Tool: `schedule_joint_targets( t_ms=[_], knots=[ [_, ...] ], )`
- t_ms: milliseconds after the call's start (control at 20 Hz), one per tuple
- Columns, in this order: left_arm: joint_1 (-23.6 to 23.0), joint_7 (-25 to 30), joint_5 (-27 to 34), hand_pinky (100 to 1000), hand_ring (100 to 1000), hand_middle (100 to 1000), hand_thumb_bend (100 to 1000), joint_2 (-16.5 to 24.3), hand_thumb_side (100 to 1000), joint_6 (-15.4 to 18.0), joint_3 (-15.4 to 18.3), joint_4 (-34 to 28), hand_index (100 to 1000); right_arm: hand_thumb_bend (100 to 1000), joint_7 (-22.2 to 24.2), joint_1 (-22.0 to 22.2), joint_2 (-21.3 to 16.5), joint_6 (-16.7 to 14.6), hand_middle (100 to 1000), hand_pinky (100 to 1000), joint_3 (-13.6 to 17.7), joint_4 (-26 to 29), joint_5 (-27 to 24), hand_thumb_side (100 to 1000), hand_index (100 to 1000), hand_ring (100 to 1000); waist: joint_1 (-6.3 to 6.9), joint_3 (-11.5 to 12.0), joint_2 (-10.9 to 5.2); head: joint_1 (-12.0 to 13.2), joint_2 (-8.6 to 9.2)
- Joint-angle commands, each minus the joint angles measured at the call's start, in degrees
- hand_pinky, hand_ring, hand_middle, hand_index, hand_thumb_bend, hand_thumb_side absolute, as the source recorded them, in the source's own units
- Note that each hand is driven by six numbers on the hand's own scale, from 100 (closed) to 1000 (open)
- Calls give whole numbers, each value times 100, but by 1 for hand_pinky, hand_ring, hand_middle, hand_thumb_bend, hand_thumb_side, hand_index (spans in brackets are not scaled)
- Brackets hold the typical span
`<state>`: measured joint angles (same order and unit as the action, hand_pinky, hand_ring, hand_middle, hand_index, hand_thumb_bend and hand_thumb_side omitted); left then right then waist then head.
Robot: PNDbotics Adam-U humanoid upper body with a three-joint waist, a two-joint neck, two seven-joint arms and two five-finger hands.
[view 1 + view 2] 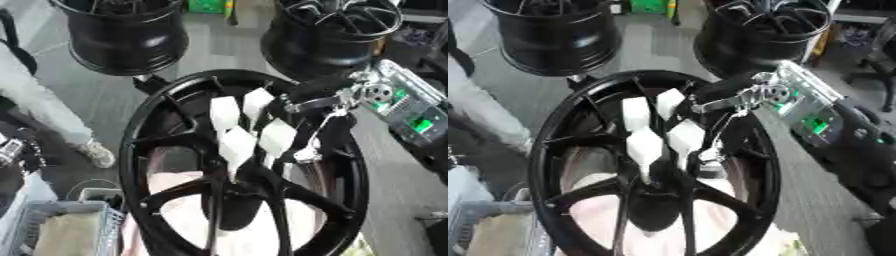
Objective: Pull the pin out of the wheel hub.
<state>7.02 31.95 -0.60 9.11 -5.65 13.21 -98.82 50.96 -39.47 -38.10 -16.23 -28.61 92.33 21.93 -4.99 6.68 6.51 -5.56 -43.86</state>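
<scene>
Glossy black metal wheel hub (157, 150), white matt pins (225, 113).

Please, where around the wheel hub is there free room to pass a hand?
Free: the wide gaps between spokes in the black spoked wheel, lower half. Crowded: the hub centre, filled by four white block-shaped pins, and the upper right rim, where the right hand reaches in.

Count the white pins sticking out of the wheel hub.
4: upper left, upper right, lower left, lower right, clustered above the hub. More may be hidden.
</scene>
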Motion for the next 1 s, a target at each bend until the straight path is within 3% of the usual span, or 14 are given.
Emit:
schedule_joint_targets(
  t_ms=[50,350,500,850,1000],
  knots=[
    [54,-1,-26,699,716,656,100,109,856,-8,-16,-118,761,231,101,-61,-162,-122,808,662,64,-8,6,538,918,752,26,1,-51,-4,-26],
    [60,-1,-26,699,715,656,100,110,856,-6,-17,-118,761,114,101,-51,-178,-118,762,631,89,-57,-60,375,890,698,28,6,-47,-3,-26],
    [61,-1,-25,699,715,656,100,109,856,-5,-18,-117,761,100,101,-56,-188,-123,738,620,95,-82,-71,289,869,680,28,7,-49,-3,-26],
    [65,2,-27,699,715,656,100,107,856,-9,-19,-120,761,100,101,-87,-200,-110,656,557,118,-117,-156,197,802,606,20,12,-49,-2,-26],
    [65,1,-28,699,714,656,100,107,856,-11,-17,-120,761,100,87,-113,-197,-80,573,464,156,-135,-208,193,732,523,19,13,-49,3,-26]
  ],
)
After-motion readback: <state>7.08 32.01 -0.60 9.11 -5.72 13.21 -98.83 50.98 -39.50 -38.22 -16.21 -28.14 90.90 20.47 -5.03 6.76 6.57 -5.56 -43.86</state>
